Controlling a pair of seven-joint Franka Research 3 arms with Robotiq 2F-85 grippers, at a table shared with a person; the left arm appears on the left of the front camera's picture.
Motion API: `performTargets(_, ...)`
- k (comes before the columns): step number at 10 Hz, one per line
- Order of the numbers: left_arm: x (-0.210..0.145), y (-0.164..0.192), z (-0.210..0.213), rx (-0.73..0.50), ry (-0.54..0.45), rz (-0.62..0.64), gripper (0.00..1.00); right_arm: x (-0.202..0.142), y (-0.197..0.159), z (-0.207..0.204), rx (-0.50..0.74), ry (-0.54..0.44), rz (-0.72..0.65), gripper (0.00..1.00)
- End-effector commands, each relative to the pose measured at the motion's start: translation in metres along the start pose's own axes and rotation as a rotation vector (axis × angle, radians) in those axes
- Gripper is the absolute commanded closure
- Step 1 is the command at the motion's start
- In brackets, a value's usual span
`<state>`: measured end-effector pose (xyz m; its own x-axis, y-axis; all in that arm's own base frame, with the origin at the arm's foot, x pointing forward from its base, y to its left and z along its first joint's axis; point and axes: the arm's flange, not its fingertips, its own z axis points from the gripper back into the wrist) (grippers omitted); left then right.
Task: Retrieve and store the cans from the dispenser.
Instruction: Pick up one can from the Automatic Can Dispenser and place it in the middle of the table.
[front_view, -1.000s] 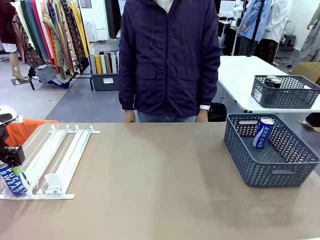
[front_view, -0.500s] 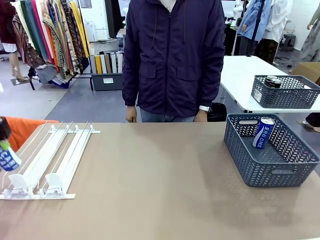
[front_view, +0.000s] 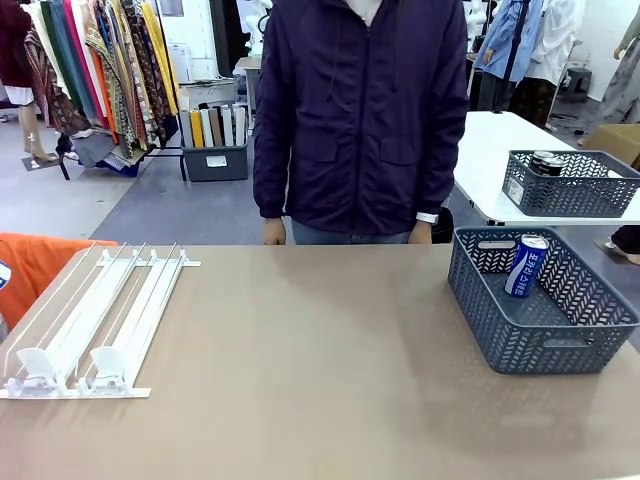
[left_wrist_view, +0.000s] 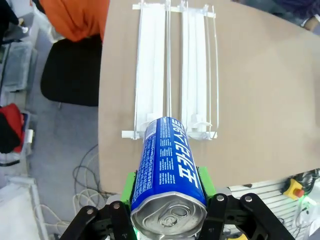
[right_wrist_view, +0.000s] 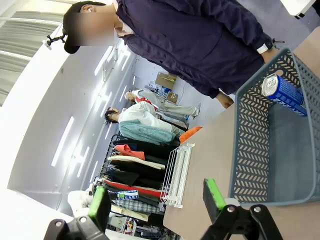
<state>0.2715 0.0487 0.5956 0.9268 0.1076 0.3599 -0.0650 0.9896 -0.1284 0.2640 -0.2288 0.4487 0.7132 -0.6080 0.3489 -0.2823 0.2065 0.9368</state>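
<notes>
My left gripper (left_wrist_view: 169, 186) is shut on a blue Pocari Sweat can (left_wrist_view: 167, 157), green pads on both sides, held high above the table's edge. Below it lies the white dispenser (left_wrist_view: 152, 75), also seen at the table's left (front_view: 110, 310); its lanes hold no cans and two pusher blocks sit at the front lip. A second blue can (front_view: 526, 265) leans inside the dark grey mesh basket (front_view: 520, 345) on the right. My right gripper (right_wrist_view: 156, 197) is open and empty, near that basket (right_wrist_view: 250, 150) with the blue can (right_wrist_view: 282, 95) in it.
A person in a dark jacket (front_view: 360, 120) stands at the far edge, hands down. Behind on a white table, another mesh basket (front_view: 570, 190) holds dark can tops whose labels I cannot tell. An orange chair back (front_view: 40, 265) is beside the dispenser.
My left gripper lifted the blue can from the dispenser's front end, up and out past the front view's left edge. The person shifted slightly right.
</notes>
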Motion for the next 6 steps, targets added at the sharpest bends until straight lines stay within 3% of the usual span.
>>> performTargets(1, 0.008, -0.010, -0.009, 0.029, 0.025, -0.026, 1.00, 0.004, 0.006, -0.003, 0.019, -0.022, -0.017, 0.00)
performTargets(5, 0.005, -0.010, -0.014, 0.019, 0.038, -0.021, 1.00, 0.004, 0.006, -0.003, 0.019, -0.022, -0.017, 0.00)
performTargets(6, 0.014, -0.037, -0.026, 0.085, 0.112, -0.013, 1.00, 0.004, 0.006, -0.003, 0.019, -0.022, -0.017, 0.00)
